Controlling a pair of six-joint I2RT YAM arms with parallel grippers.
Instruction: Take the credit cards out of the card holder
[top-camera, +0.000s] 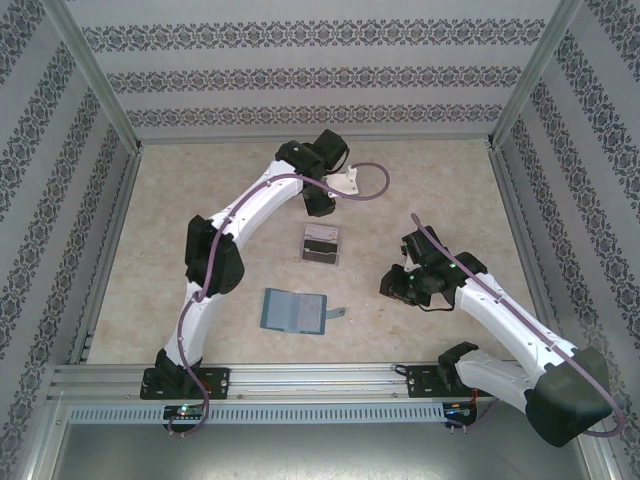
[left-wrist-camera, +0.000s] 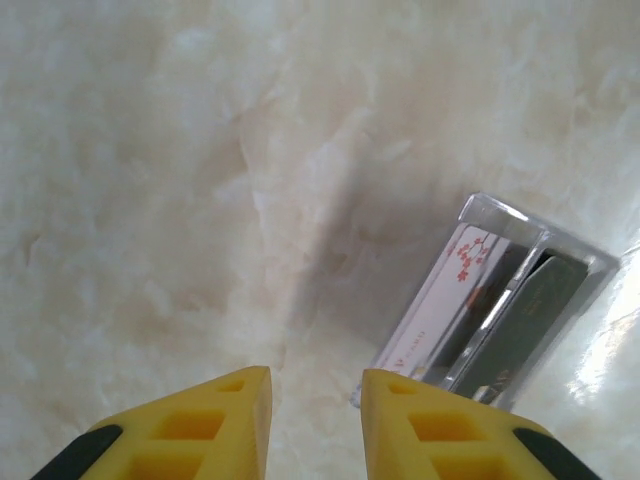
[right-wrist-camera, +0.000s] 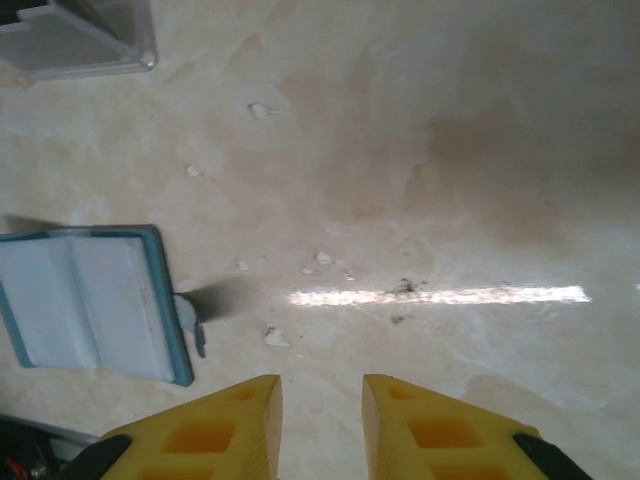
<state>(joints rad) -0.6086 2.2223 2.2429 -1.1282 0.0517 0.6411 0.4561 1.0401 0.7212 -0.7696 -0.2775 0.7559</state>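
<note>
The teal-blue card holder (top-camera: 293, 310) lies open and flat on the table near the front, its grey-blue inside (right-wrist-camera: 90, 300) facing up. The credit cards stand in a clear plastic box (top-camera: 321, 244): a pale card with red blossoms (left-wrist-camera: 440, 310) and a dark card (left-wrist-camera: 535, 305). My left gripper (left-wrist-camera: 315, 375) hovers just behind the box, open, with nothing between its yellow fingers. My right gripper (right-wrist-camera: 322, 382) hangs over bare table to the right of the card holder, open and holding nothing.
A small grey tab (top-camera: 337, 316) sticks out of the card holder's right edge. Patterned walls and a metal frame (top-camera: 120, 200) enclose the table. A rail (top-camera: 300, 375) runs along the near edge by the arm bases.
</note>
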